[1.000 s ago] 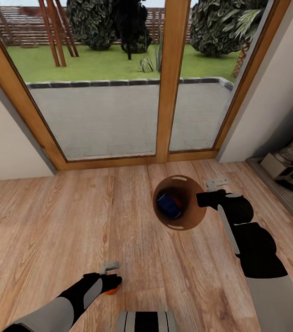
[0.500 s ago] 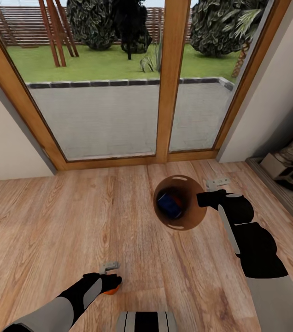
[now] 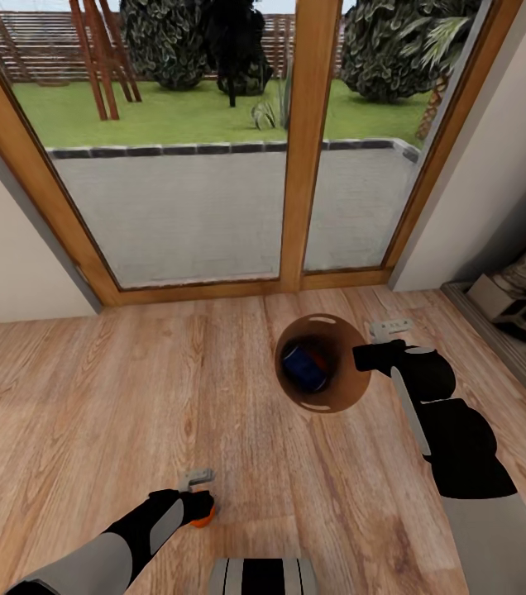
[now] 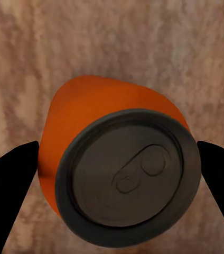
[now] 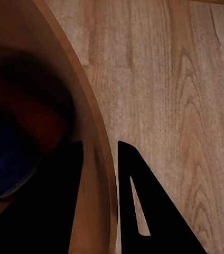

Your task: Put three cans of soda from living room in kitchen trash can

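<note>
An orange can (image 4: 112, 174) stands upright between the fingers (image 4: 9, 185) of the left gripper (image 3: 199, 498), which clasp its sides above the wood floor (image 3: 89, 388). Beside the glass door (image 3: 213, 140), the right gripper (image 3: 362, 357) pinches the rim of the bin (image 3: 341, 397), one finger (image 5: 143, 211) outside the wall and one inside. A blue can (image 3: 303, 366) and a second orange can (image 3: 319, 358) lie in the bin.

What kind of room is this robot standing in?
Probably a room of a house that opens to a garden: light wood plank floor, wood-framed glass doors onto a paved patio and lawn.
</note>
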Robot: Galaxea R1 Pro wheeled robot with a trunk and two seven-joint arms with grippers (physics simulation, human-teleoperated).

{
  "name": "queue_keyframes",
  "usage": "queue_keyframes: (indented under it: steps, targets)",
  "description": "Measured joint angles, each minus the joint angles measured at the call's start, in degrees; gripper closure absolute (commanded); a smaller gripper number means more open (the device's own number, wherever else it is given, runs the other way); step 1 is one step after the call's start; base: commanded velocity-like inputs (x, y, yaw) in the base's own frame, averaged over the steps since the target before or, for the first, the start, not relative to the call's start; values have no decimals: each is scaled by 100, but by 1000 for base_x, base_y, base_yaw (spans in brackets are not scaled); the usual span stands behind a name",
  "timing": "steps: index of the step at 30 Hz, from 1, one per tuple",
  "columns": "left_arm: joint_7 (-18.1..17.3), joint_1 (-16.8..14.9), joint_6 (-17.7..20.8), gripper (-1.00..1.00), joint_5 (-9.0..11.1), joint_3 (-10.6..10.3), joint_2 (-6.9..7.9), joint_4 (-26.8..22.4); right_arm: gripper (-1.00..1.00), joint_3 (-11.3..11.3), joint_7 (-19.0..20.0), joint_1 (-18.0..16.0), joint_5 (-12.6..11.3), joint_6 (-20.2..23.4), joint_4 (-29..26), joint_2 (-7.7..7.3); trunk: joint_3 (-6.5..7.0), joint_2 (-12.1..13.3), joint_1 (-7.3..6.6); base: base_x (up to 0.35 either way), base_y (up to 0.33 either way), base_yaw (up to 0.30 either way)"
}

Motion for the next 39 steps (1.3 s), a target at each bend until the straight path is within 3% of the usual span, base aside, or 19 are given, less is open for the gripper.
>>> queue_keyframes:
  steps: [10, 29, 35, 39]
  targets:
    - [6, 16, -234, 100, -17, -14, -1, 8, 100, -3, -1, 0, 15, 0, 2, -2, 0, 0, 0, 0, 0, 0]
    - [-87, 2, -226, 100, -34, -29, 7, -111, 100, -18, -1, 163, 48, 0, 2, -11, 420, 25, -49, 0, 0, 0]
    - [-87, -3, 357, 100, -28, -21, 33, -1216, 100, -31, 1, 189, 42, 0, 29, -18, 545, 108, -103, 0, 0, 0]
    - [-35, 1, 1269, 100, -23, -1, 157, -2548, 100, -44, -6, 196, 65, 0, 92, -20, 617, 269, -190, 0, 0, 0]
